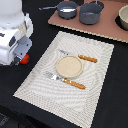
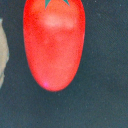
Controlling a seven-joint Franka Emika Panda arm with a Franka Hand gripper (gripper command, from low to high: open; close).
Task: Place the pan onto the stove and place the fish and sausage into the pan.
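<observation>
The sausage [image 2: 54, 42], a red-orange tomato-like lump with a green stem end, fills the wrist view on the dark table. In the exterior view the sausage [image 1: 24, 59] lies at the left, just off the placemat's edge. My gripper [image 1: 21, 54] hangs right above it, and the white hand hides its fingers. No finger shows in the wrist view. The pan [image 1: 67, 8], dark blue-grey with a thin handle pointing to the exterior view's left, sits at the far left corner of the stove [image 1: 105, 29]. The fish is not in view.
A larger grey pot [image 1: 91, 15] stands on the stove beside the pan, and another pot [image 1: 123, 19] at the exterior view's right edge. A striped placemat [image 1: 35, 82] holds a beige plate [image 1: 69, 66], an orange-handled fork [image 1: 80, 57] and knife [image 1: 70, 82].
</observation>
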